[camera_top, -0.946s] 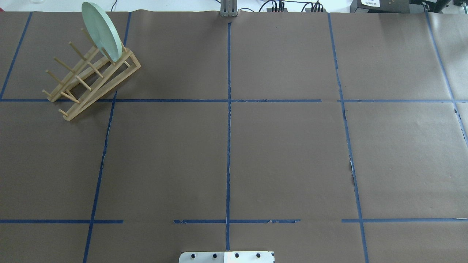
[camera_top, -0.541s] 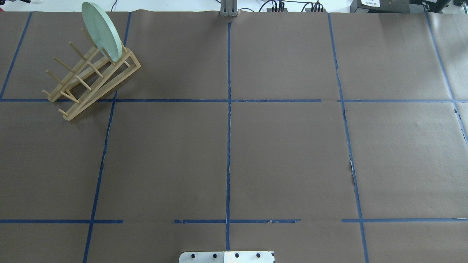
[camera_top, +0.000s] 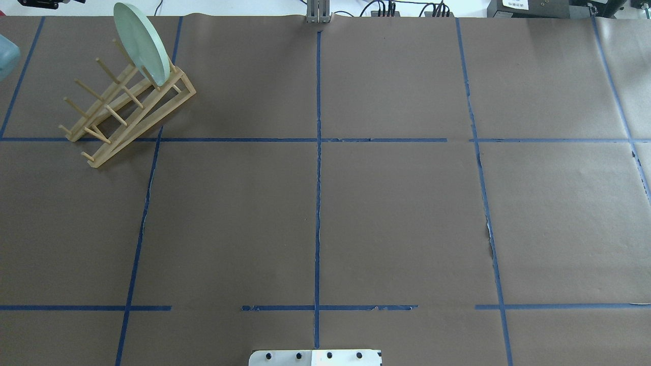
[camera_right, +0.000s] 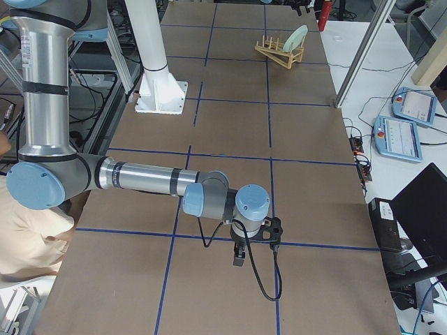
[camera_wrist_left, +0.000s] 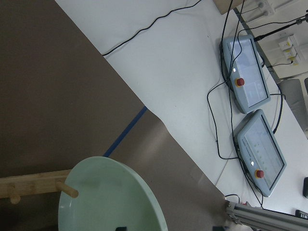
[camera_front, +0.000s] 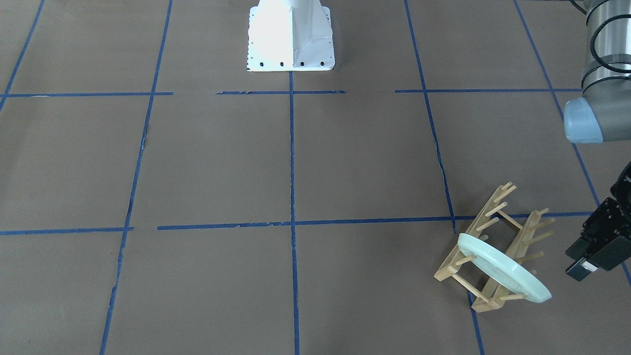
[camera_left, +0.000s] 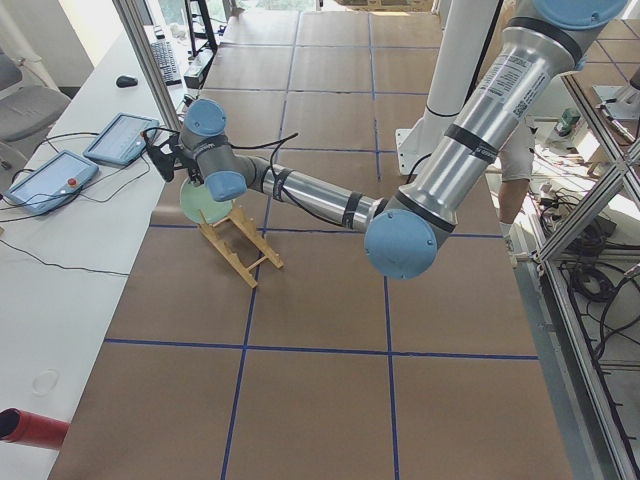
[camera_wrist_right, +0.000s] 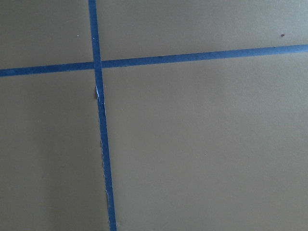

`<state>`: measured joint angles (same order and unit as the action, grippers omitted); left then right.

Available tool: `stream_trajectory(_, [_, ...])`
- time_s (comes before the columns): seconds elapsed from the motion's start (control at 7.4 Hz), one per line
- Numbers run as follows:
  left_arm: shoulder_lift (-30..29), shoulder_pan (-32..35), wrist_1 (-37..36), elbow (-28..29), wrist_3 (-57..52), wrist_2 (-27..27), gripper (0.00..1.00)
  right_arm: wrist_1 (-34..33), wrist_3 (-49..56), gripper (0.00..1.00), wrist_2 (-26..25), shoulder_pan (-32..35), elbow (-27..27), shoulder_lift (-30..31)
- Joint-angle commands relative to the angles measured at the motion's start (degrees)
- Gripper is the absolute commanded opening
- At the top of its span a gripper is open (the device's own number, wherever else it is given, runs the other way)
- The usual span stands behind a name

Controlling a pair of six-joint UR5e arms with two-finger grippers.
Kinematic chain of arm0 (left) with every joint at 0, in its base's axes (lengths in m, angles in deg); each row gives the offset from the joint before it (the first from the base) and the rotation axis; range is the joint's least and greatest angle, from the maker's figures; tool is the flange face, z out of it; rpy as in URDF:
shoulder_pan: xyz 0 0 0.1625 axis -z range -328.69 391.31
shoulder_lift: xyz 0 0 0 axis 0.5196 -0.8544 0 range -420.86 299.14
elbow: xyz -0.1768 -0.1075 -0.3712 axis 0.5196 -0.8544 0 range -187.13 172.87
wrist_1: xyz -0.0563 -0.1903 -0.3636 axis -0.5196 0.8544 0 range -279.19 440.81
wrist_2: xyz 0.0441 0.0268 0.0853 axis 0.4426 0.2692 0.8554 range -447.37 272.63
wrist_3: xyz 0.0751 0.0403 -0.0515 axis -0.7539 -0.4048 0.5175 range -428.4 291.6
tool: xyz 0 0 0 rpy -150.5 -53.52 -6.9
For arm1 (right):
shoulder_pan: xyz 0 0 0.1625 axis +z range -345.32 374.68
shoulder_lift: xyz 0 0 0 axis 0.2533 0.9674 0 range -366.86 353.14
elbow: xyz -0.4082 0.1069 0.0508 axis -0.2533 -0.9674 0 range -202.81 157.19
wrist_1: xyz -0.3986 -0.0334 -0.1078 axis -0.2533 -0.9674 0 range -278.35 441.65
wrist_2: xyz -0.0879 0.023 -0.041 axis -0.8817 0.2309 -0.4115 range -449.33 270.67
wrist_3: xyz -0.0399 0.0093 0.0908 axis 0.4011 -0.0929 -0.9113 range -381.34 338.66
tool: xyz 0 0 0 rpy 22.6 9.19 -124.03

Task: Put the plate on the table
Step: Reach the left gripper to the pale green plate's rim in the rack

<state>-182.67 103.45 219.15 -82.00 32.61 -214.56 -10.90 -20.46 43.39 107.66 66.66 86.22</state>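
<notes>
The pale mint-green plate (camera_top: 140,43) stands on edge in the far end of the light wooden peg rack (camera_top: 127,112), at the far left of the brown table (camera_top: 396,213). It also shows in the front-facing view (camera_front: 503,268) and the left wrist view (camera_wrist_left: 110,197). My left gripper (camera_front: 589,261) hovers just beyond the plate, apart from it. In the left wrist view its two fingertips (camera_wrist_left: 120,228) sit wide apart at the bottom edge, open and empty. My right gripper (camera_right: 239,257) hangs low over bare table far from the rack; I cannot tell whether it is open or shut.
The white robot base (camera_front: 291,34) stands at the table's near middle edge. Two teach pendants (camera_wrist_left: 250,72) with cables lie on the white bench beyond the table's far edge, close to the rack. A red cylinder (camera_left: 30,425) stands on that bench.
My left arm has come into the overhead view at the top left, near the plate. The plate and rack have not moved.
</notes>
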Motion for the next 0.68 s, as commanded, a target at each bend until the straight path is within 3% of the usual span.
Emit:
stream_trajectory(0.0, [-2.01,-2.79,0.43,3.13,0.51,1.86,0.67,0.00,0.00,1.00,0.00,0.00,0.00,0.00])
stream_trajectory(0.27, [-2.73,-4.38,1.66,4.56,0.68,4.32,0.63,0.00,0.00,1.00,0.00,0.00,0.00,0.00])
stream_trajectory(0.54, [-2.64,-4.47,1.66,4.56,0.86,4.50,0.49,0.00,0.00,1.00,0.00,0.00,0.00,0.00])
